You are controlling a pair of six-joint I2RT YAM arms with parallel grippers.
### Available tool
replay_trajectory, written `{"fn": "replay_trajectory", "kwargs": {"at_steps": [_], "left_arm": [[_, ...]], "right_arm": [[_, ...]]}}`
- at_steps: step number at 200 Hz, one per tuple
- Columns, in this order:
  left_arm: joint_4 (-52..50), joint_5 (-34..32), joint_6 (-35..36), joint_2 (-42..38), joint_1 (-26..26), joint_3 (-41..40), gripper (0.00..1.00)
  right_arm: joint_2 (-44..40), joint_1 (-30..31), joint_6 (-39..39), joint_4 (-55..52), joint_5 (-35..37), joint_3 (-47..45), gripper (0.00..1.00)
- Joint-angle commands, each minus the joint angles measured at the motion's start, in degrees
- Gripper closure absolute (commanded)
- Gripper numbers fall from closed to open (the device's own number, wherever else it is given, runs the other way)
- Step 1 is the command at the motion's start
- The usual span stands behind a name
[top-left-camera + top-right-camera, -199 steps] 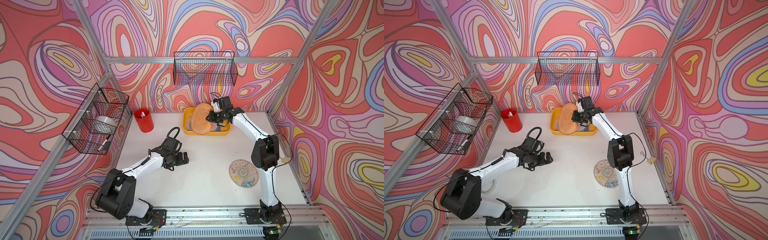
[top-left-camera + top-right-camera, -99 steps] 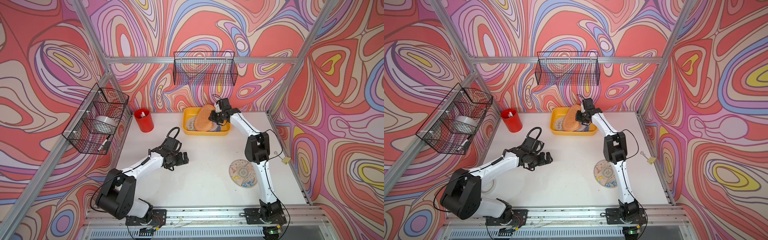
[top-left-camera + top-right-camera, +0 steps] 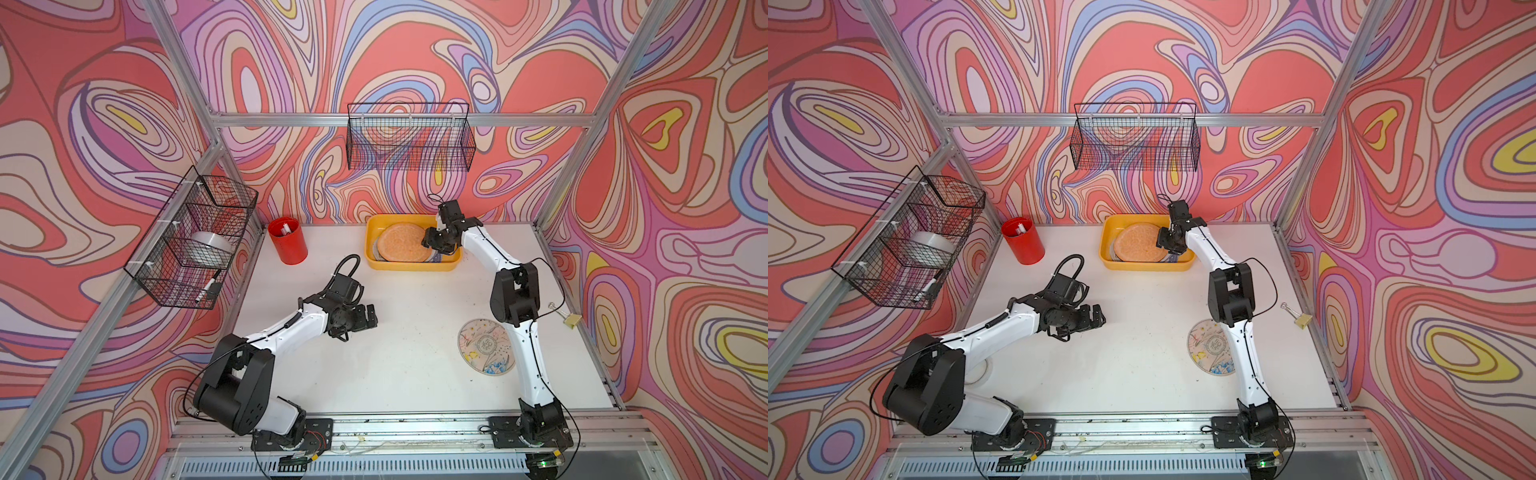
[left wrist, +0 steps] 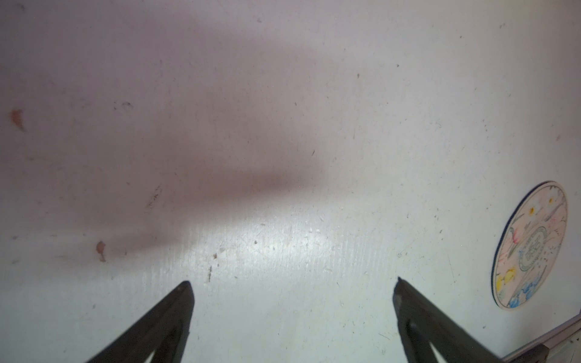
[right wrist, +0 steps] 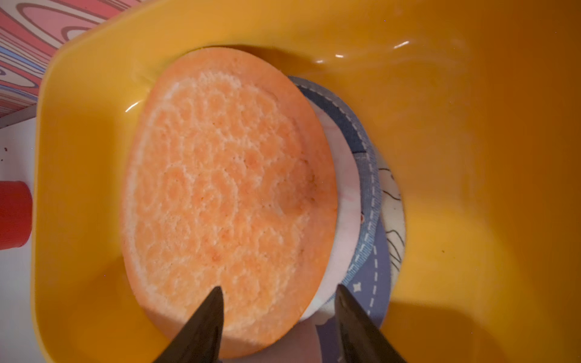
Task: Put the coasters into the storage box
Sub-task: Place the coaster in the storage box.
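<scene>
One table [image 3: 415, 386] is seen in both top views, with two wire baskets [image 3: 409, 137] hung on the walls above it. One tape roll [image 3: 208, 245] is kept in the side basket. One yellow box [image 3: 411, 266] is set at the table's far edge, and one red cup [image 3: 287, 241] is stood beside it.

Six coasters are counted. Five are stacked in the box, with the orange coaster [image 5: 226, 195] laid on top. Beneath it a pale one, two blue ones and a line-printed one are shown only as slivers. One printed coaster [image 3: 486, 347] is left flat on the table, partly hidden by the right arm [image 3: 528, 353]. One clip [image 3: 571, 319] is found at the table's right edge.

The left gripper [image 4: 292, 283] is held wide apart over bare table, with nothing grasped or touched. The right gripper [image 5: 278, 287] is held inside the box with its jaws partly parted over the orange coaster's near edge. No grip is seen on it (contact cannot be told).
</scene>
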Motion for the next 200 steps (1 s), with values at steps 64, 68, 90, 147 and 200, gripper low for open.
{"fn": "replay_trajectory", "kwargs": {"at_steps": [64, 68, 90, 147, 200], "left_arm": [[0.80, 0.36, 1.41, 2.82, 0.28, 3.44, 0.00], [0.83, 0.31, 1.48, 2.96, 0.31, 3.53, 0.00], [0.85, 0.73, 1.93, 3.40, 0.30, 3.80, 0.00], [1.81, 1.58, 2.03, 3.97, 0.32, 3.25, 0.00], [2.43, 2.09, 2.26, 4.03, 0.28, 2.52, 0.00]], "right_arm": [[-15.70, -0.78, -2.01, -1.76, 0.68, -13.05, 0.23], [-16.52, -0.78, -2.07, -1.92, 0.58, -14.19, 0.22], [-21.64, -1.10, -1.79, -2.61, 0.28, -20.69, 0.16], [-35.97, -3.92, 2.47, -4.38, -1.06, -41.53, 0.02], [-46.86, -9.32, 5.80, -8.90, 0.18, -55.92, 0.02]]}}
